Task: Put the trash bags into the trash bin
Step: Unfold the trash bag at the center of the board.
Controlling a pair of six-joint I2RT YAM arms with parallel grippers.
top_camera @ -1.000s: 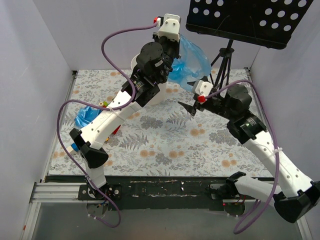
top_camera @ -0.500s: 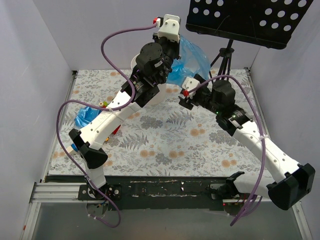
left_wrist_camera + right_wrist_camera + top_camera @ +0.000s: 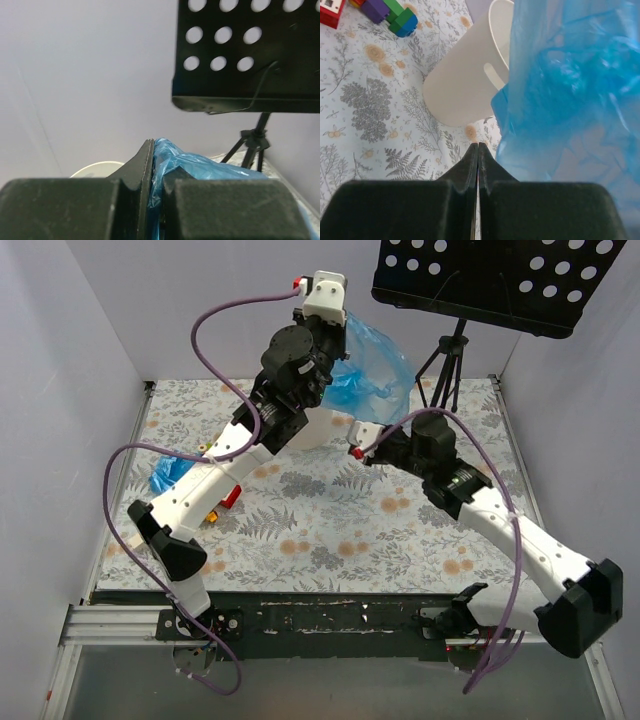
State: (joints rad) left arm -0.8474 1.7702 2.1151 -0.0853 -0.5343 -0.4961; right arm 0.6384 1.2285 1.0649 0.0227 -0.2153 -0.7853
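**Blue bag held high beside the bin mouth**

My left fingers (image 3: 156, 165) were clamped on a thin, glossy, translucent blue plastic trash bag (image 3: 368, 368), with film bunched between the pads. My right fingers (image 3: 478, 147) were pressed together with nothing between them.

The held bag hung downward from the raised left arm, its long axis roughly vertical. It hung above and just beside the cream-white round plastic trash bin (image 3: 322, 430). The bin stood upright on the flower-patterned surface (image 3: 330, 530), mouth up. In the left wrist view its rim showed below and to the left of the pinched film. In the right wrist view the film draped across the side of the bin, next to the slot-shaped handle hole (image 3: 492, 75).

The left arm was therefore the nearer one for carrying the bag across and lowering it into the mouth. The right fingers pointed at the foot of the bin from the near side, apart from both bin and bag.

Counts:
- Two blue bags: one held, and a second crumpled blue bag (image 3: 168, 475) lying on the surface well to the left.
- One bin.
- One black perforated music stand (image 3: 490, 280).
- A small cluster of multicoloured toy blocks (image 3: 390, 11), number uncertain.
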